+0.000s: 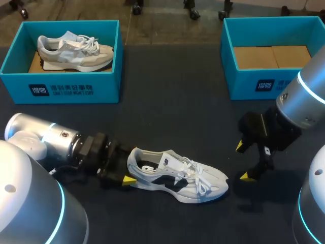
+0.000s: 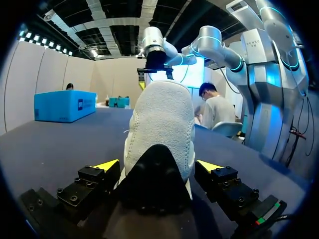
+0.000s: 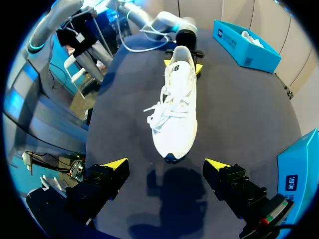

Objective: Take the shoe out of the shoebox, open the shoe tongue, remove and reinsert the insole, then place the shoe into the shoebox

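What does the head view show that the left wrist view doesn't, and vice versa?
Only the head view: a grey-and-white sneaker inside the left teal cardboard shoebox, and the laces of the white-and-black sneaker on the dark table. Only the left wrist view: the black back of that sneaker's heel, between the open fingers of the left tool. Both: that sneaker, the open right tool beyond its toe, and the other teal shoebox.

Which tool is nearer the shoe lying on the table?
Left. The left tool is at the heel of the shoe; the right tool hangs open beyond the toe, apart from it.
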### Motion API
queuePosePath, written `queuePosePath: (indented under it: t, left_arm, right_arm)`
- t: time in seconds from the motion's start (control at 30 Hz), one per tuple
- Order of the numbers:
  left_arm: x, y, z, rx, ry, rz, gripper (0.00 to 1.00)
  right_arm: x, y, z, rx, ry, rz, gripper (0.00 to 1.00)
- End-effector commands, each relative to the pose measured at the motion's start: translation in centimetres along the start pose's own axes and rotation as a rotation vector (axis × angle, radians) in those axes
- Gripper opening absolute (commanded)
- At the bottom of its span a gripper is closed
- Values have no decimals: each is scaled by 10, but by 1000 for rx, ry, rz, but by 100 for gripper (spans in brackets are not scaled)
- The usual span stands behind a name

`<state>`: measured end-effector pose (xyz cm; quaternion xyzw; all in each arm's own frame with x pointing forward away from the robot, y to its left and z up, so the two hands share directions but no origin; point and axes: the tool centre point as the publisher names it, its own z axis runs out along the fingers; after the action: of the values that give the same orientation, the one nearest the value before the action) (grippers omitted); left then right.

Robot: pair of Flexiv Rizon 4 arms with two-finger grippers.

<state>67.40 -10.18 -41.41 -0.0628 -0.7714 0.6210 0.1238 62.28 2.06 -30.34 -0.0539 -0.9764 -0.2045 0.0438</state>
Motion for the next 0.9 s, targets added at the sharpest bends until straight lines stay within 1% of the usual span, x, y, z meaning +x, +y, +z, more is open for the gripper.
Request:
queuePosePath:
  t: [0.03,0.3,0.43,0.57,0.9]
  left_arm:
    - [3,0,7,-7,5,2,100]
    - [6,0,19,-9,-1,12,100]
    - [2,-1,25,-1,-10,11,100]
    - [-1,0,29,9,-17,-1,100]
    - [1,2,36,13,-28,0,100]
  right_arm:
    - [1,0,1,2,-1,-1,100]
    - [1,0,1,2,-1,-1,100]
    - [1,0,1,2,-1,-1,100]
    - [1,0,1,2,-1,-1,100]
    - [1,0,1,2,-1,-1,100]
